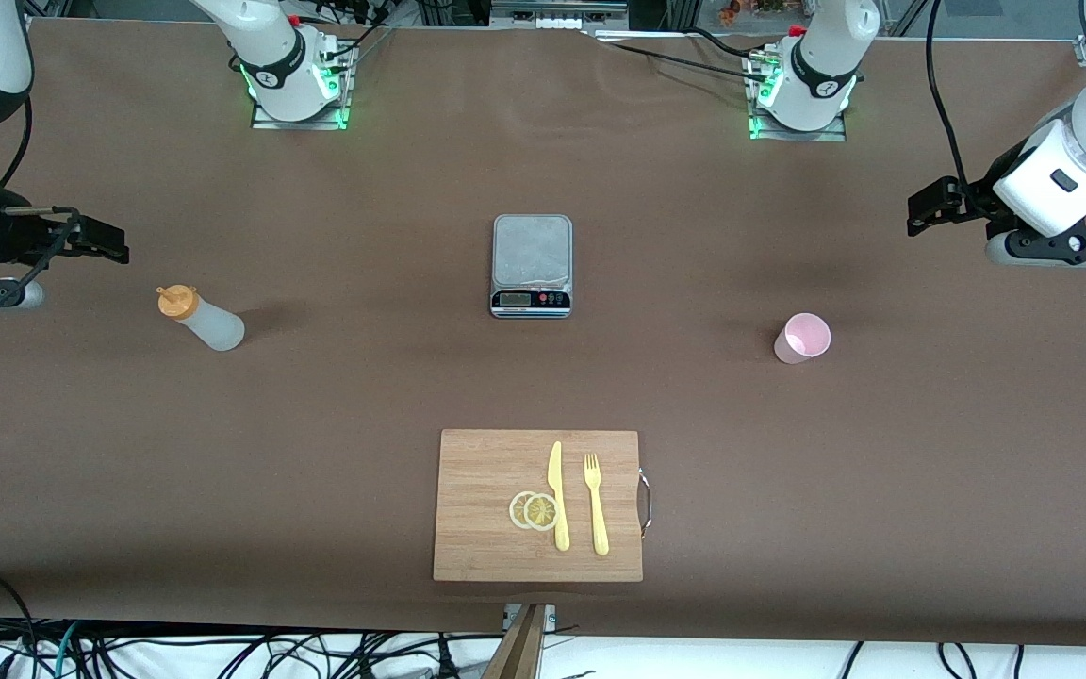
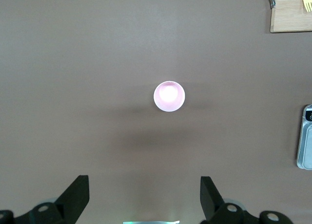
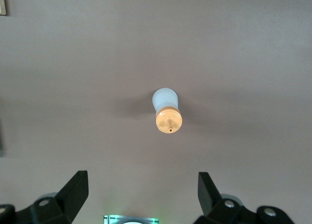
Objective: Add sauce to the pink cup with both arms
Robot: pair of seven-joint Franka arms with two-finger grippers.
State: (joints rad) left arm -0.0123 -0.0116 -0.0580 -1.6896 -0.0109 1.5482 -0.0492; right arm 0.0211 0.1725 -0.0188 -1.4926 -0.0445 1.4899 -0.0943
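The sauce bottle (image 1: 202, 318), whitish with an orange nozzle cap, stands upright on the brown table toward the right arm's end. The right wrist view looks down on the sauce bottle (image 3: 166, 112) from above. My right gripper (image 1: 105, 243) hangs open over bare table beside it, and its fingers (image 3: 73, 192) hold nothing. The pink cup (image 1: 801, 338) stands upright toward the left arm's end and shows as a pale round cup (image 2: 169, 96) in the left wrist view. My left gripper (image 1: 925, 209) hovers open and empty over the table near the cup, its fingers (image 2: 210, 194) wide apart.
A silver kitchen scale (image 1: 532, 250) sits mid-table between bottle and cup. A wooden cutting board (image 1: 477, 509) lies nearer the front camera, carrying a yellow knife (image 1: 558, 495), a yellow fork (image 1: 596, 505) and two lemon slices (image 1: 534, 510).
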